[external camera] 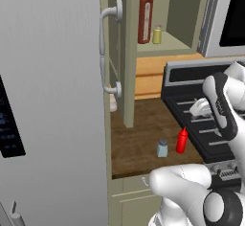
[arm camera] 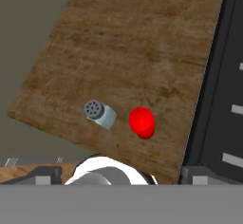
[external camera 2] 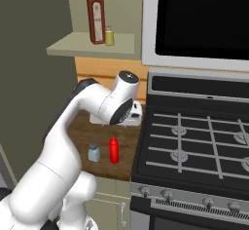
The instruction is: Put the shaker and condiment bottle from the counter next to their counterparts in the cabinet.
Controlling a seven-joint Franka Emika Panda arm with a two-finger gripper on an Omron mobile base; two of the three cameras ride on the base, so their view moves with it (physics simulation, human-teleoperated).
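The shaker [external camera: 162, 148], a squat pale blue-grey translucent one with a darker grey perforated cap, is seen upright near the front edge of the dark brown wood-grain surface [external camera: 143, 124], just beside but apart from the small bright red squeeze bottle [external camera: 182, 140] with a pointed nozzle. Both are judged light and easily tipped. The shaker is taken to be stiff and smooth, so a hold across the body below the cap is advised. The red bottle is probably soft-walled, and a gentle squeeze at mid-body, under the nozzle, would be suited. The gripper [external camera: 198, 107] is held high above the surface with its jaws spread wide and nothing between them. A tall dark red bottle [external camera 2: 96, 15] and a small yellow shaker [external camera 2: 109, 36] are found on the shelf of the beige-olive wall cabinet [external camera 2: 92, 46], whose door is open
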